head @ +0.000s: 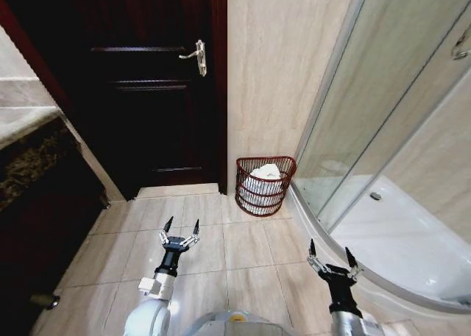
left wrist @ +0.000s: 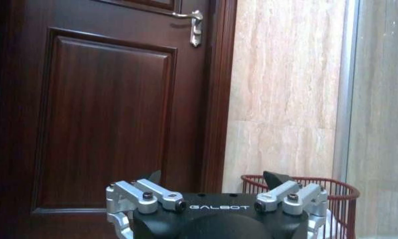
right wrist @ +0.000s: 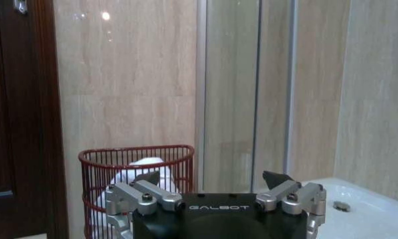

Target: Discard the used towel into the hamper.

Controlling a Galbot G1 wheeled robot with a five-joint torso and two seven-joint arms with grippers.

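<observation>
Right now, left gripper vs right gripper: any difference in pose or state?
The left gripper hangs over the beige floor tiles before the dark wooden door; the right gripper hangs near the white shower tray. The left one sits farther forward. Both are open, empty, pointing straight ahead.

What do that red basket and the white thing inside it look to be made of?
The hamper looks like thin wire coated glossy dark red: open bars you can see through. The white towel inside looks like soft cloth, judging by its crumpled folds.
</observation>
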